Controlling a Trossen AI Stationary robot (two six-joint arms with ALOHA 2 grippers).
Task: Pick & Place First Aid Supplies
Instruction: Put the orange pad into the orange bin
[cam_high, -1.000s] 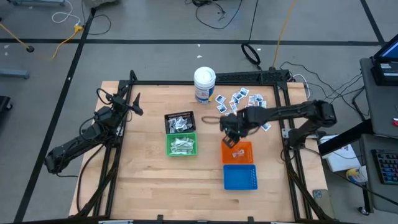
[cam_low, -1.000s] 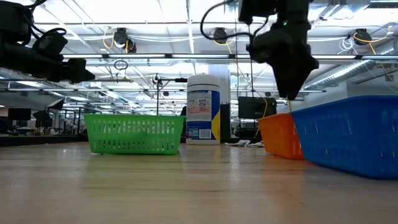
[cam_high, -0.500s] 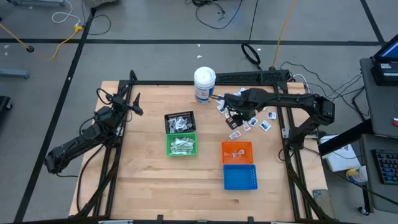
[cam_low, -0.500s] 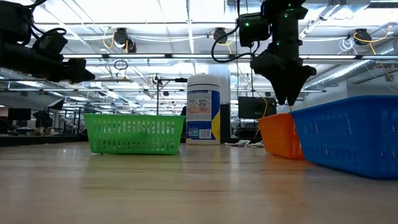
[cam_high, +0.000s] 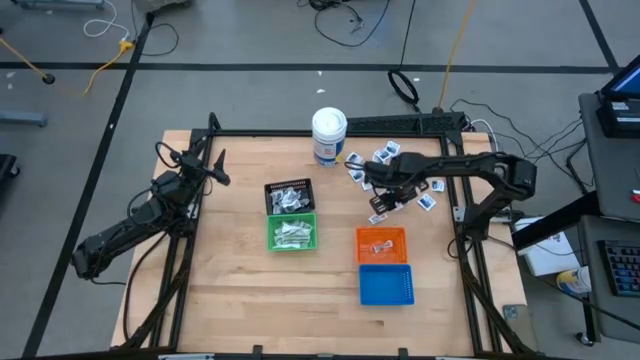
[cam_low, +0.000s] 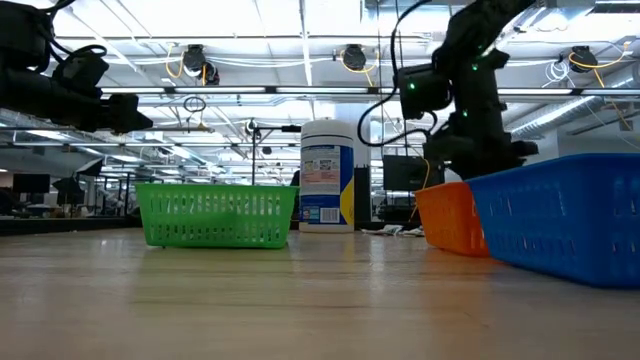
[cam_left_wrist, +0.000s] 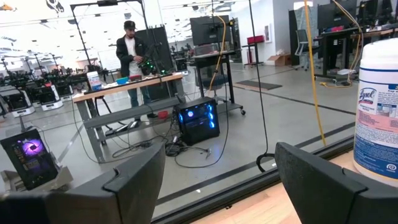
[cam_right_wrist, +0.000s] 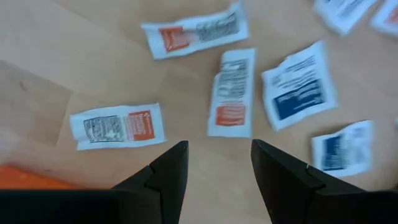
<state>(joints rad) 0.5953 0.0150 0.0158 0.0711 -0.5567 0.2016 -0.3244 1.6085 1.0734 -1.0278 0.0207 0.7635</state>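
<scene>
Packets (cam_high: 392, 160) lie scattered beside white canister (cam_high: 328, 136), nearest just behind orange basket (cam_high: 381, 243). I hold right gripper (cam_right_wrist: 214, 163) over them, jaws part open, empty (picking step). Next: pick one orange-print packet (cam_right_wrist: 230, 93), descend, close. Left gripper (cam_left_wrist: 217, 180) parked open, far side of canister.

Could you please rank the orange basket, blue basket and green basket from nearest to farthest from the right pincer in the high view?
1. Orange basket, just below the right pincer.
2. Blue basket, below the orange one.
3. Green basket, off to the left.

overhead view, table-level view, two wrist views, canister (cam_high: 328, 135) in all but right wrist view
</scene>
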